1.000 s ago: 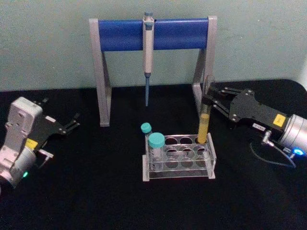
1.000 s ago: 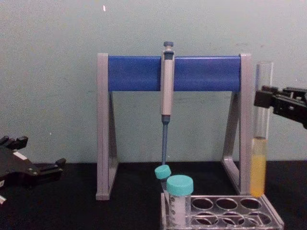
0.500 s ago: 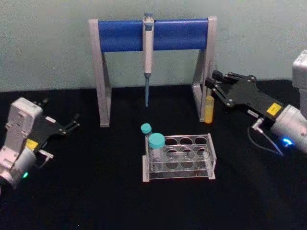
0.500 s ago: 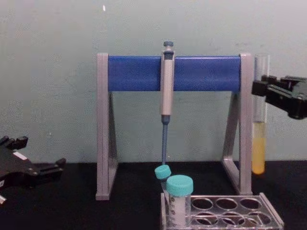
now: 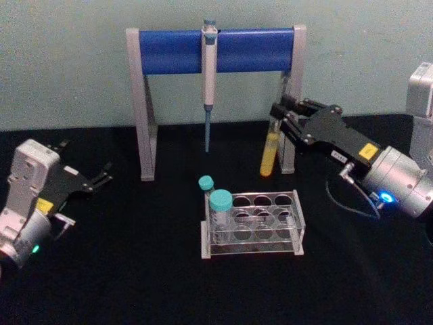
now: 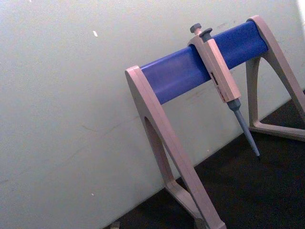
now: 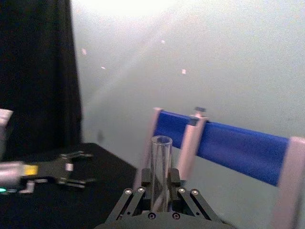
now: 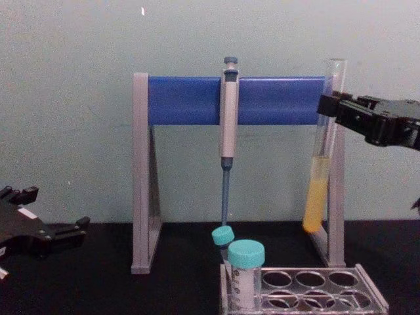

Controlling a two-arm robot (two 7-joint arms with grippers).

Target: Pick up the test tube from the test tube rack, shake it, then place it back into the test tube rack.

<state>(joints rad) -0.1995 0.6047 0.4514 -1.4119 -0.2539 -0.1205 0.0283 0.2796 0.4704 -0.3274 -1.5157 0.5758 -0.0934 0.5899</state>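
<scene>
The test tube [image 5: 270, 150], clear glass with yellow liquid in its lower part, hangs tilted in the air behind the test tube rack [image 5: 298, 233] and in front of the stand's right leg. My right gripper [image 5: 279, 116] is shut on its upper part. In the chest view the test tube [image 8: 319, 177] leans with its bottom to the left, well above the test tube rack [image 8: 371, 303], held by the right gripper [image 8: 332, 108]. The right wrist view looks along the test tube [image 7: 161, 164] between the fingers [image 7: 140, 193]. My left gripper [image 5: 86, 161] rests open at the far left, low over the table.
A tall grey-and-blue stand [image 5: 216, 49] with a hanging pipette [image 5: 208, 81] rises behind the rack, close to the tube. Two teal-capped vials [image 5: 219, 203] stand in the rack's left holes. The table is covered in black cloth, with a pale wall behind.
The right gripper lifted the tube out of the rack's back right hole, then swung it left and tilted it. The left arm has not moved.
</scene>
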